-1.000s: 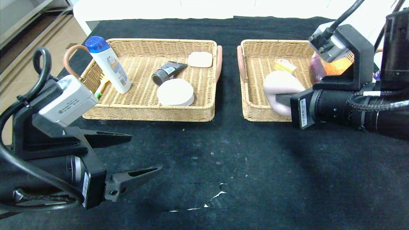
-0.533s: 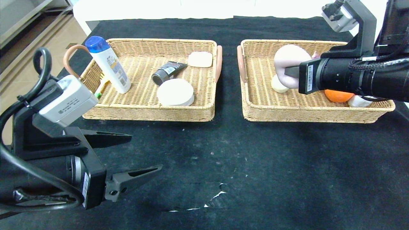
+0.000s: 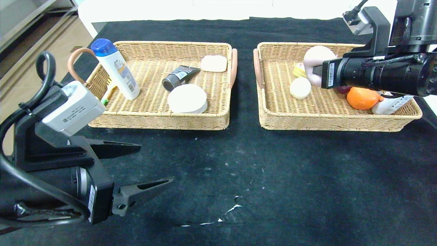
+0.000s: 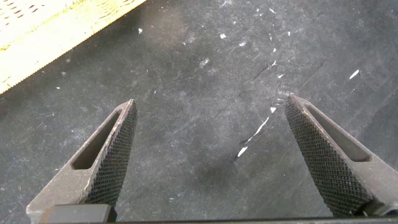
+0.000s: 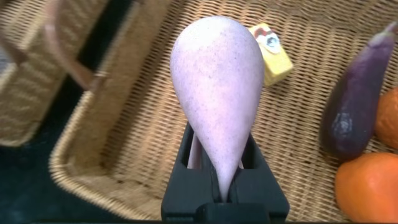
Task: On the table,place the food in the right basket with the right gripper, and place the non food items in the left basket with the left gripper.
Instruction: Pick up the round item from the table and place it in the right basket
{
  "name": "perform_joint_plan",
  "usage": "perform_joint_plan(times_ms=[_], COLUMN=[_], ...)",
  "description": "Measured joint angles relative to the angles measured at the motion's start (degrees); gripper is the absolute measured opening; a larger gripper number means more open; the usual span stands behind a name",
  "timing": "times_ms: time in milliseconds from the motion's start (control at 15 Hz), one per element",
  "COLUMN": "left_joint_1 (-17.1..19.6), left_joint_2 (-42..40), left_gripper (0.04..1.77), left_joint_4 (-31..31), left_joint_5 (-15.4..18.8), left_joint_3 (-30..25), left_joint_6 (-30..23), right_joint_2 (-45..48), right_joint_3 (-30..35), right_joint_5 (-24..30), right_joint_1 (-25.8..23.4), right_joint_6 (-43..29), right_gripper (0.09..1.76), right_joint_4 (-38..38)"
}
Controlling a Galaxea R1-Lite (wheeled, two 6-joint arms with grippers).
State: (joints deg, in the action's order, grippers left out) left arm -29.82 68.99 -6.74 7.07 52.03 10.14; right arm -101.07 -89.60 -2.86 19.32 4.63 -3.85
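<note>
My right gripper is shut on the pinkish-mauve bun, squeezing it thin between the jaws, and holds it over the far part of the right basket. The wrist view shows the bun pinched in that gripper. Below it lie the yellow cake slice and the cream-white bun. The left basket holds the blue-capped white bottle, black tube and round white dish. My left gripper hovers open and empty over the black table at the near left.
The right basket also holds an orange, a purple eggplant and a white bottle at its right end. A cream pad lies in the left basket's far corner. The cloth has a tear near the front edge.
My right gripper carried the mauve bun from the basket's near side toward its far side, then slightly right. The cream bun came into view. The left arm stayed still.
</note>
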Motion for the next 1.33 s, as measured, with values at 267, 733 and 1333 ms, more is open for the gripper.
perform_joint_plan(times_ms=[267, 733, 1333], left_joint_1=[0.0, 0.0, 0.0], left_joint_2=[0.0, 0.0, 0.0], left_gripper=[1.72, 1.72, 1.72], left_joint_4=[0.0, 0.0, 0.1], left_joint_5=[0.0, 0.0, 0.0], left_joint_3=[0.0, 0.0, -0.2], left_joint_6=[0.0, 0.0, 0.0], right_joint_2=[-3.0, -4.5, -4.7], right_joint_3=[-2.8, -3.5, -3.5], right_joint_5=[0.0, -0.1, -0.1], right_joint_1=[-2.4, -3.1, -3.2], right_joint_6=[0.0, 0.1, 0.0], right_gripper=[0.18, 0.85, 1.43], right_joint_4=[-0.1, -0.1, -0.1])
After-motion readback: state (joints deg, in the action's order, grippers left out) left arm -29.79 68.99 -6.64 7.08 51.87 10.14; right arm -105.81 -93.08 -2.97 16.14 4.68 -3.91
